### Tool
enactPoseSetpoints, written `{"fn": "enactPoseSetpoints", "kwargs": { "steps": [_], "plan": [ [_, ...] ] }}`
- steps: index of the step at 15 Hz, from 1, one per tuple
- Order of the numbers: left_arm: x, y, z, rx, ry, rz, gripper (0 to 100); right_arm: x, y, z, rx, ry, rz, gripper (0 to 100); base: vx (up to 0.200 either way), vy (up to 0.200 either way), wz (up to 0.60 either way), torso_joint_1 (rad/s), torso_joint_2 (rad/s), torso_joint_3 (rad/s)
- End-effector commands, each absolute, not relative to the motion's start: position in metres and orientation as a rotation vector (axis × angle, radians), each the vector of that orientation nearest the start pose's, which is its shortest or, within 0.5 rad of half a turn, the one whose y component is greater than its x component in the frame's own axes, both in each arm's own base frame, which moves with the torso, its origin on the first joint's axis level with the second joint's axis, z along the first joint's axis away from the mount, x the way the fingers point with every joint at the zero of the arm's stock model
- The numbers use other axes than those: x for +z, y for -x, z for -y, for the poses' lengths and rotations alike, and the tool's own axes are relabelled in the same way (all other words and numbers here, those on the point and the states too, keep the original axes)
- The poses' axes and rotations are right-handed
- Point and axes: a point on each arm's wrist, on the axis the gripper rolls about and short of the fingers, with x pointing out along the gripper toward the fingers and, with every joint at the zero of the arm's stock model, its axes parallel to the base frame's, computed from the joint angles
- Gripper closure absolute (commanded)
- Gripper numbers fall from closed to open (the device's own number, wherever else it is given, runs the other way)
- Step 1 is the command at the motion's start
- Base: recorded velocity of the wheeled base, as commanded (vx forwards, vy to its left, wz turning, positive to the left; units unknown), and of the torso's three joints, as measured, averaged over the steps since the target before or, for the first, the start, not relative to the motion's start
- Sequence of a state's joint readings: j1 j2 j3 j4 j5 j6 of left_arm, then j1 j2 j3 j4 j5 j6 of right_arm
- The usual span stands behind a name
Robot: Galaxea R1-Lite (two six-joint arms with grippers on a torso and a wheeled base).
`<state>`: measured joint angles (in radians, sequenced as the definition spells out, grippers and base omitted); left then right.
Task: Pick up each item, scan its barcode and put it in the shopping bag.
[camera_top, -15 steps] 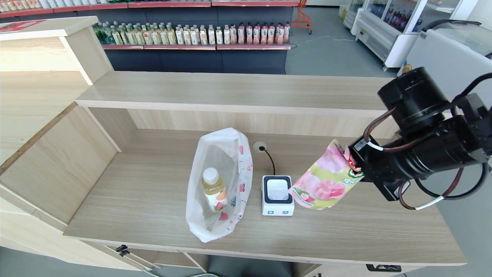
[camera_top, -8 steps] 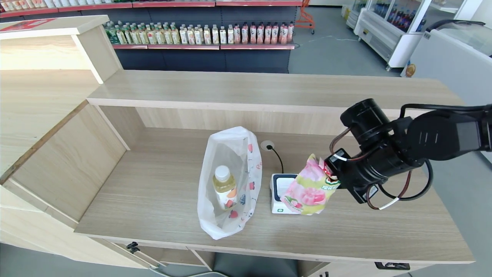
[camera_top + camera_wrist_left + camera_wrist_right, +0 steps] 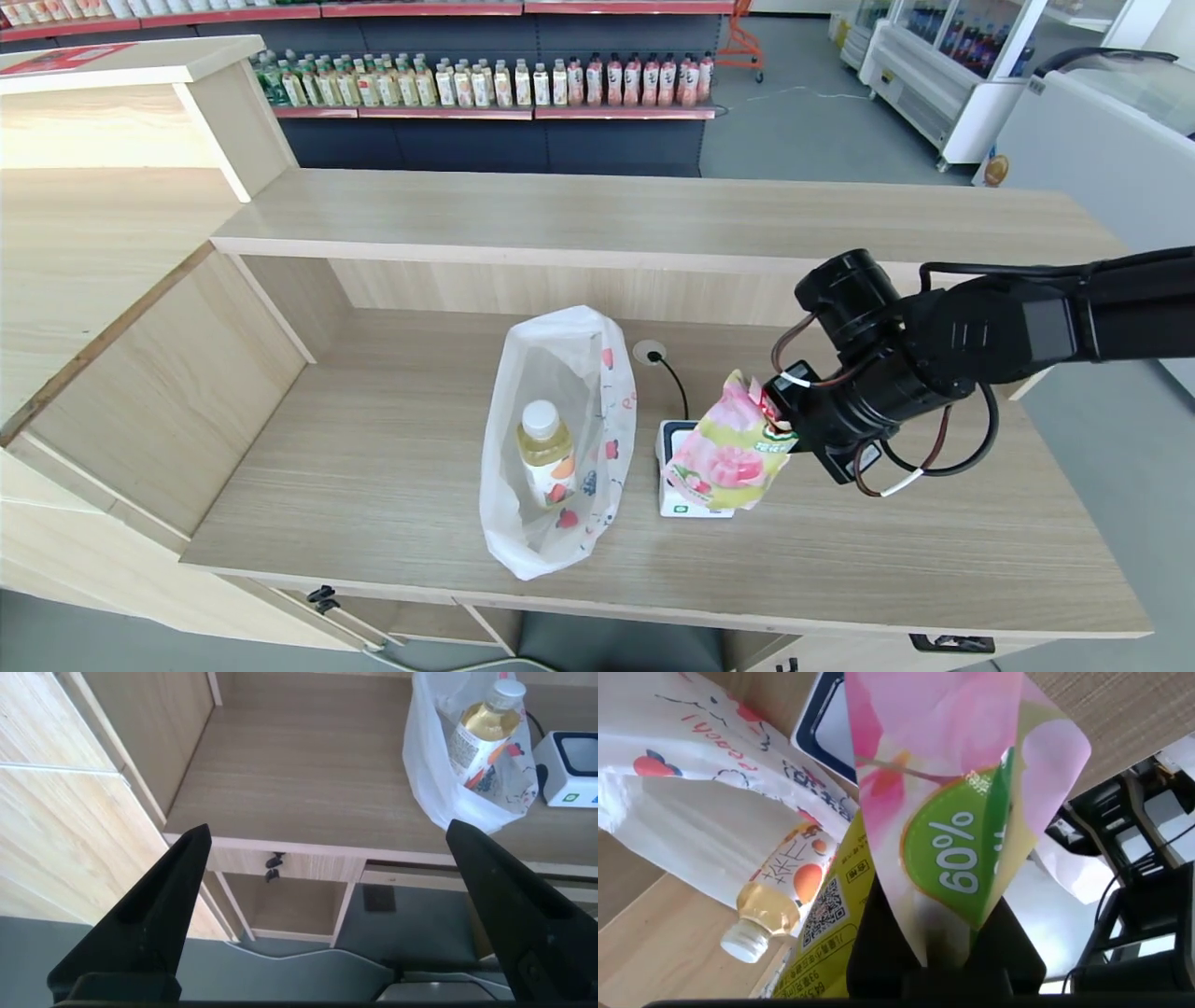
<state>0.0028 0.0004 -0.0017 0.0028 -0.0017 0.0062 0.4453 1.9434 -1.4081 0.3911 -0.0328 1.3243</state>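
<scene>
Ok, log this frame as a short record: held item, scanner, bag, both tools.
held item: pink and green pouch, hanging over the barcode scanner
right tool: shut on the pouch's top end
left tool: open, empty, out past the counter's near edge
shopping bag: open on the counter, left of the scanner
in bag: one drink bottle
stage: pouch at scanner, not yet bagged

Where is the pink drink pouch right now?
In the head view, the pink drink pouch hangs from the right gripper, right of centre, above the barcode scanner, with the shopping bag to its left.
</scene>
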Motion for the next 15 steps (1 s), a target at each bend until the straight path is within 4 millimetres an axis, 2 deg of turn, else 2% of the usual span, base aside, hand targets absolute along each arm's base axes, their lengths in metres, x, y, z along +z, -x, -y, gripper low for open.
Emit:
{"fn": "enactPoseSetpoints", "kwargs": {
  "steps": [1,6,12,15],
  "plan": [
    [0.076,0.023,0.000,0.002,-0.006,-0.002,0,0.169,-0.333,-0.159,-0.260,-0.992,-0.999,100,0.000,0.000,0.00,0.000,0.00,0.000],
    [0.076,0.023,0.000,0.002,-0.006,-0.002,0,0.154,-0.351,-0.175,-0.269,-0.996,-1.016,100,0.000,0.000,0.00,0.000,0.00,0.000],
    [0.076,0.023,0.000,0.002,-0.006,-0.002,0,0.152,-0.359,-0.183,-0.235,-1.019,-0.988,100,0.000,0.000,0.00,0.000,0.00,0.000],
    [0.076,0.023,0.000,0.002,-0.006,-0.002,0,0.142,-0.364,-0.187,-0.249,-1.009,-0.999,100,0.000,0.000,0.00,0.000,0.00,0.000]
  ]
}}
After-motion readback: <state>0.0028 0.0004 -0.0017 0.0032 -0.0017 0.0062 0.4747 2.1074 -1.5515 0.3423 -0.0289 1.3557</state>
